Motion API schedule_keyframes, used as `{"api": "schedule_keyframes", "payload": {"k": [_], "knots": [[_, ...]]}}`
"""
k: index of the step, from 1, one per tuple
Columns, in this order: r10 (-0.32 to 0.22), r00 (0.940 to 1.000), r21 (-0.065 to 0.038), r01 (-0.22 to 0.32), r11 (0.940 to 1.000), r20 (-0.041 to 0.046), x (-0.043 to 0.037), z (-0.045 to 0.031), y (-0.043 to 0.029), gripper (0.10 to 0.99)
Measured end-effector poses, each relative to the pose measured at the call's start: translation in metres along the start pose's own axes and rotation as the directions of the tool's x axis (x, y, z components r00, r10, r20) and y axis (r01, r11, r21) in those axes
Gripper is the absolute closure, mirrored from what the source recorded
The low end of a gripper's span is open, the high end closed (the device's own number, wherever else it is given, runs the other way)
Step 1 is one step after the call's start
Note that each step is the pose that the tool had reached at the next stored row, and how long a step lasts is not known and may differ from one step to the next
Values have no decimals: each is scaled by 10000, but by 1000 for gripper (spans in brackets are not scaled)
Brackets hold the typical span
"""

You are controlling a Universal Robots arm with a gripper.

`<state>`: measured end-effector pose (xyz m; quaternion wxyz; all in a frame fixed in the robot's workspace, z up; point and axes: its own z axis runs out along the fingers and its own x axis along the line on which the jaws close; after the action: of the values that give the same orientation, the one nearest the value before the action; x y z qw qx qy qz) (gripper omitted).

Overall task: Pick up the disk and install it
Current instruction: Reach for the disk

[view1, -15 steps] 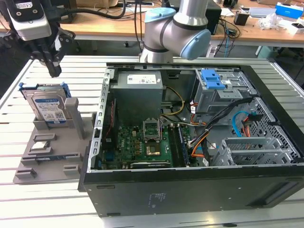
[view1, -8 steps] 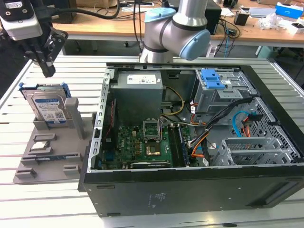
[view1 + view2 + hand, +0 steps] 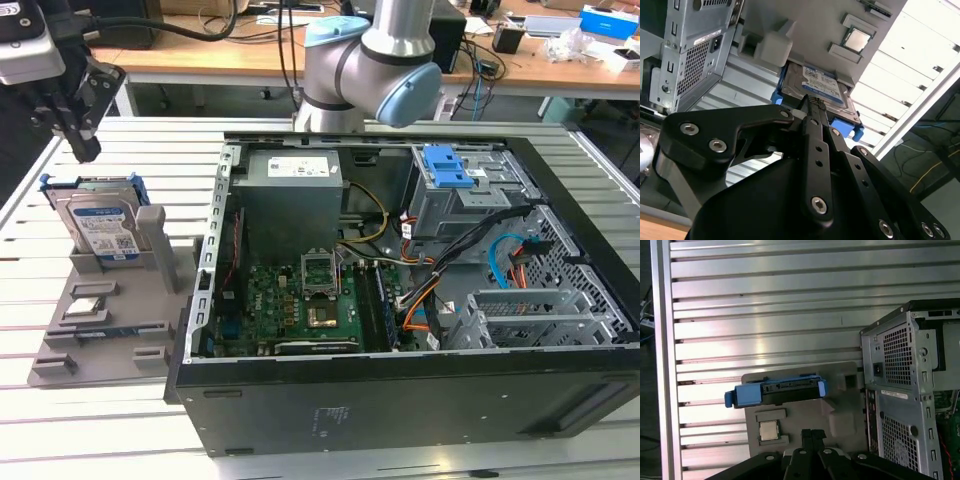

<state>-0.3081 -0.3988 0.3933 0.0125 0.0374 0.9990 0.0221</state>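
An open black computer case (image 3: 400,400) lies on its side on a slatted aluminium bench (image 3: 110,440). Its green motherboard (image 3: 290,305), grey power supply (image 3: 290,195) and loops of orange and blue cabling are laid bare to the room. Just beside it, on the exterior view's left, a grey moulded fixture (image 3: 130,300) rests flat on the slats, with a small square silver chip (image 3: 88,309) seated in one of its nearer pockets. At the far end of that fixture the disk (image 3: 100,228) stands upright on edge in a slot, its silver face and white-and-blue label turned outward and its bright blue carrier frame clipped round it. The robot's black pincer (image 3: 84,148) hangs just above the disk's top edge, clear of it, fingers drawn together and holding nothing. In the second wrist view the disk (image 3: 820,85) sits beyond the closed tips of the pincer (image 3: 812,105). In the first wrist view the disk (image 3: 780,390) shows its blue edge across the fixture, the chip (image 3: 769,430) near it. Deeper in the case, a blue plastic latch (image 3: 450,168) caps the metal drive cage at the far corner. Behind the case rises the arm (image 3: 375,60), with grey tube and pale-blue joint caps. Beyond it run wooden desks (image 3: 220,55) strewn with black cables, boxes and loose gear.
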Motion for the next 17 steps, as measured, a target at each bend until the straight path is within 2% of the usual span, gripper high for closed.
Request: {"api": "schedule_keyframes", "payload": {"k": [17], "knots": [[-1, 10000, 0, 1, 10000, 0, 335, -9, -25, 980]]}}
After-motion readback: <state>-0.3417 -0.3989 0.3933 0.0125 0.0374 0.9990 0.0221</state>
